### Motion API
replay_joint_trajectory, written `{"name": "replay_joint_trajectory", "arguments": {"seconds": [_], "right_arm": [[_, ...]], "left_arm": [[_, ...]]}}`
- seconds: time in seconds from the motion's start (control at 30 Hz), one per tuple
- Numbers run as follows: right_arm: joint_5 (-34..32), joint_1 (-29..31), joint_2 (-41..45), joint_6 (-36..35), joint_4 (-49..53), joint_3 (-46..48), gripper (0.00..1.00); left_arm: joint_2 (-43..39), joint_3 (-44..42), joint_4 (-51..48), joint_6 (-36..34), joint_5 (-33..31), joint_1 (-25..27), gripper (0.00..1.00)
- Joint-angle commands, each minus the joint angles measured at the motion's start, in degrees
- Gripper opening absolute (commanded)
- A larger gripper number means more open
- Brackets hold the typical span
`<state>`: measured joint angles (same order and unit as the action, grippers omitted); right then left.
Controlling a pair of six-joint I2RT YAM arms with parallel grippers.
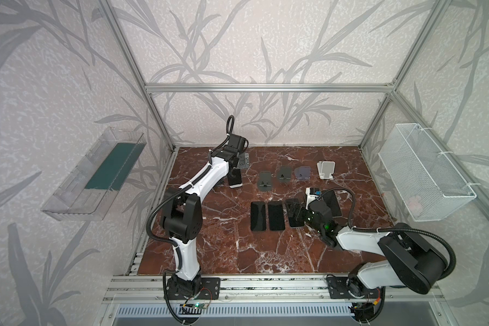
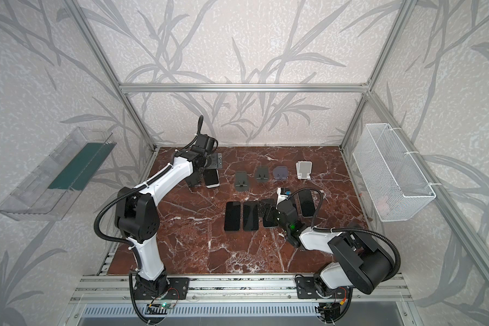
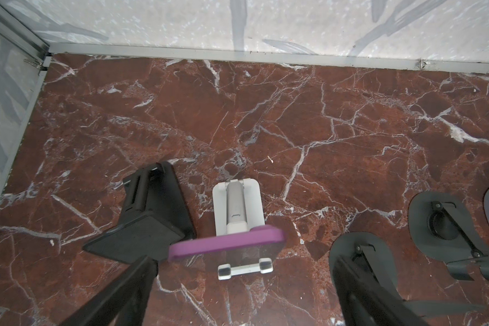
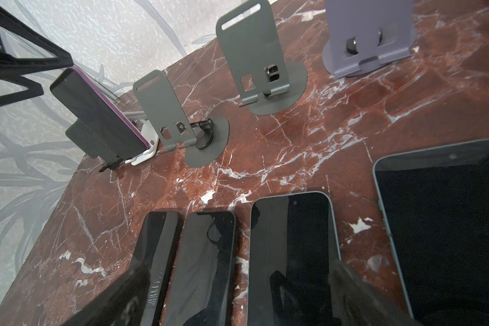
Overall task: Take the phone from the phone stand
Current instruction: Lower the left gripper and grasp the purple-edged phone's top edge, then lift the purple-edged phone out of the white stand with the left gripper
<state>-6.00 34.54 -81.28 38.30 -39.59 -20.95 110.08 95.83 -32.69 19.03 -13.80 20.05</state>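
left pincer point(image 3: 244, 258), jaws wide, above phone point(image 3: 226, 244)

Red-brown marbled table point(image 1: 237, 248), veined white, set inside an aluminium frame point(image 1: 266, 87) with leaf-patterned wallpaper point(image 1: 237, 42) behind. Along the far row, left to right: black stand point(image 3: 153, 214), white stand holding a phone, grey stand point(image 1: 265, 182), second grey stand point(image 1: 285, 174) slightly farther back, lilac stand point(image 1: 303, 173), white stand point(image 1: 326, 169); the other five empty. Nearer, laid flat with dark screens up: leftmost flat phone point(image 1: 258, 216) and second flat phone point(image 1: 275, 216) side by side, third flat phone point(image 1: 295, 223) just right of them, fourth flat phone point(image 1: 336, 206) further right and a little farther back. On the right wall, white wire basket point(image 1: 424, 175). On the left wall, clear plastic tray point(image 1: 76, 194) with a green floor.
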Motion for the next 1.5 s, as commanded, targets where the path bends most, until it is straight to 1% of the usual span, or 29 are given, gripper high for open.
{"name": "replay_joint_trajectory", "arguments": {"seconds": [0.0,0.1,0.2,0.4,0.57,0.7,0.77,0.93,1.13,1.37,1.47], "right_arm": [[-1.0,0.1,1.7,-0.1,-0.6,-0.6,0.99],[-1.0,0.1,2.0,-0.2,-0.5,-0.6,0.99],[-1.1,0.0,1.7,-0.2,-0.5,-0.6,0.99],[-0.9,0.1,1.6,-0.2,-0.5,-0.7,0.99],[-1.0,0.1,1.4,-0.2,-0.5,-0.8,0.99],[-0.8,0.1,1.2,-0.2,-0.5,-0.8,0.99],[-0.9,0.1,1.2,-0.2,-0.5,-0.9,0.99],[-0.9,0.0,1.1,-0.3,-0.5,-0.9,0.99],[-1.0,0.1,1.5,-0.5,-0.3,-0.9,0.99],[-1.0,0.1,1.6,-0.4,-0.2,-0.9,0.99],[-1.1,0.1,1.7,-0.4,-0.2,-1.0,0.99]], "left_arm": [[1.2,2.2,-1.7,0.1,-0.7,-0.5,0.99],[1.2,1.3,-0.9,1.3,-3.2,-0.5,0.99],[1.1,0.0,0.4,2.5,-4.5,-0.5,0.99],[2.6,-1.0,2.3,3.3,-3.8,-0.5,0.99],[3.5,-2.1,3.9,5.1,-5.0,-0.5,0.99],[3.8,-3.0,5.5,6.0,-5.6,-0.5,0.97],[3.8,-3.6,6.4,6.5,-6.3,-0.5,0.94],[3.7,-5.2,8.7,8.0,-6.0,-0.5,0.84],[3.5,-7.5,10.7,7.9,-6.3,-0.5,0.79],[2.1,-9.0,12.2,5.5,-5.3,-0.5,0.7],[0.7,-9.9,12.9,4.6,-4.8,-0.4,0.68]]}}
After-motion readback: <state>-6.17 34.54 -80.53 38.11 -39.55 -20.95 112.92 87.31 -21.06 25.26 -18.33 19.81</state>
